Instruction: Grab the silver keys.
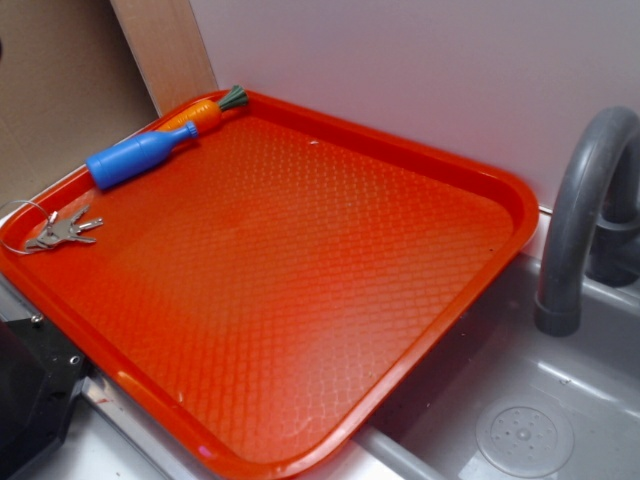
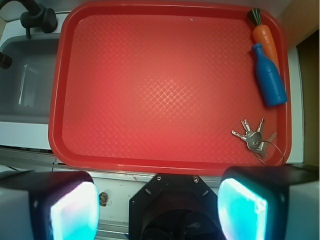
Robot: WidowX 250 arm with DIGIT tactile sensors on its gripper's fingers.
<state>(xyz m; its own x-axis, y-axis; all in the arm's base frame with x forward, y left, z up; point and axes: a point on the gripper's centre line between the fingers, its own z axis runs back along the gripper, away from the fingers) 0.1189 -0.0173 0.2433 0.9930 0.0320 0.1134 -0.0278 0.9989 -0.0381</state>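
My pincer (image 2: 157, 205) hangs wide open, high over the tray's (image 2: 150, 160) near rim, holding nothing. Silver keys (image 2: 252, 137) lie flat in the near right corner, just near of the blue bottle (image 2: 270, 77). Plan: go right, drop straight down, straddle the bunch, not the wire loop, w/ pads low.

I see a plain white wall (image 1: 420, 70) behind the setup, with a wooden board (image 1: 165, 50) leaning beside brown panelling. A grey sink basin (image 1: 520, 400) with a curved grey faucet (image 1: 580, 210) sits alongside, under even, soft light.
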